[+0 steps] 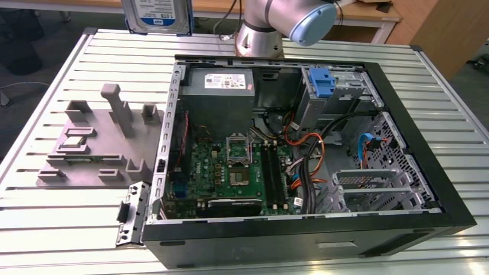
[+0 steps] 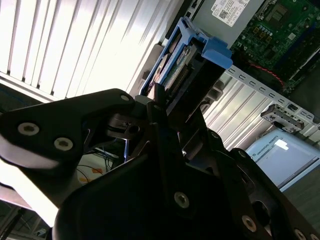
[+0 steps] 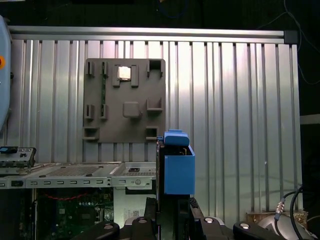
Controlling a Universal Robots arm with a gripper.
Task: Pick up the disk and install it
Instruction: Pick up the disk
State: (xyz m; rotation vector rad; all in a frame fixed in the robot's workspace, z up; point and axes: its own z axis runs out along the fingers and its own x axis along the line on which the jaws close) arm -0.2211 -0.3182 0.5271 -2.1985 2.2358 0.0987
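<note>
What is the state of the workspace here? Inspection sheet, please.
Surface: slotted aluminium table, carrying an open computer case.
Job's things: the disk is held off the table, outside the case.
Clutter: grey fixture tray lies on the table, to the exterior view's left of the case.
Grippers: the gripper is shut on the disk.
Cables: orange, black and blue cables run inside the case.
Surroundings: wooden cabinet stands beyond the table.
</note>
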